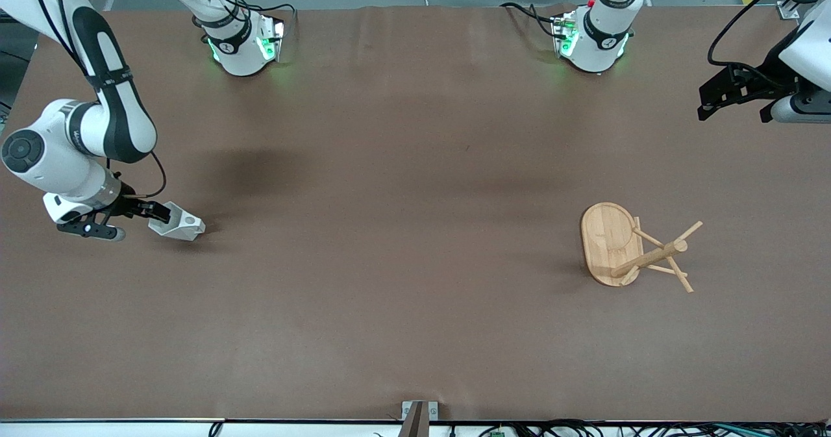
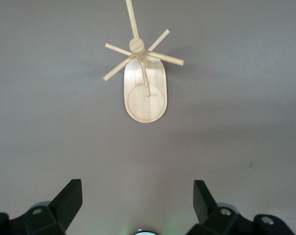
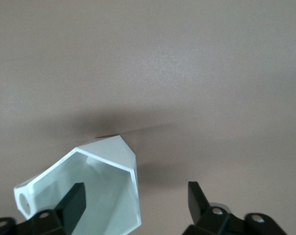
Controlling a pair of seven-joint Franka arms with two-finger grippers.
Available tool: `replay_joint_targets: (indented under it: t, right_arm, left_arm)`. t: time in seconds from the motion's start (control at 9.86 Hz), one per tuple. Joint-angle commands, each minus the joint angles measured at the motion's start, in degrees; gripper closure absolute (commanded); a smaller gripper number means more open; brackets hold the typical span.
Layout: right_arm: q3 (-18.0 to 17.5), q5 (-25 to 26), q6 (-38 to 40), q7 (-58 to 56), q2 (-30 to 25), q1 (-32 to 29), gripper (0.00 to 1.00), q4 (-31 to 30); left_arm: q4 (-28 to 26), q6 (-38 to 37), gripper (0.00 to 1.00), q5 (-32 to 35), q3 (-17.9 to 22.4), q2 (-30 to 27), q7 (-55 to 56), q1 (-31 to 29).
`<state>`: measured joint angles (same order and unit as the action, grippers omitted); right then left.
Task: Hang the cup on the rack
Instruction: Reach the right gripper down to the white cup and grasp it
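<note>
Right gripper at the cup, rack well apart

You had the right gripper low at the small white faceted cup, which stood upright on the table toward the right arm's end; its fingers stood apart, one apparently inside the rim, gripping nothing yet. The cup looked light, stiff and perhaps slippery, so take the wall. The left gripper waited open, empty, with the bamboo rack well apart from the cup.

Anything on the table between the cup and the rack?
No. In the front view only bare brown table lies between the cup and the rack.
</note>
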<state>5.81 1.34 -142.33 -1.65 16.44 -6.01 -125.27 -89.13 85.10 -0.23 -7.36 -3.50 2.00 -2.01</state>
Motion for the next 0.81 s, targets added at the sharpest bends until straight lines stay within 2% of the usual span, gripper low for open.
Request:
replay_joint_targets:
  t: [0.0,0.1,0.41,0.51,0.61,0.71]
  right_arm:
    - [-0.8,-0.1,-2.1,-0.9,0.8,-0.9,0.29,-0.8]
    - [-0.8,-0.1,-2.2,-0.8,1.5,-0.8,0.41,-0.7]
    - [-0.9,-0.1,-5.3,-0.7,3.2,-0.8,0.69,-0.6]
    - [-0.9,-0.2,-5.4,-0.5,3.6,-0.8,0.89,-0.3]
    - [-1.0,-0.2,-5.3,-0.6,3.6,-0.9,0.99,-0.3]
    - [-1.0,-0.1,-5.2,-0.9,3.6,-0.6,1.00,-0.1]
  left_arm:
    - [-1.2,0.2,0.00,-0.6,0.0,0.5,-1.4,0.0]
    - [-1.3,0.2,0.00,-0.7,0.1,0.5,-1.4,-0.1]
    - [-1.1,0.2,0.00,-0.7,0.1,0.7,-1.2,-0.3]
    - [-1.1,0.2,0.00,-0.9,0.1,0.7,-1.1,-0.2]
    - [-1.1,0.2,0.00,-1.6,0.1,0.8,-0.6,0.2]
    - [-1.1,0.3,0.00,-3.2,-0.1,1.6,-0.4,0.7]
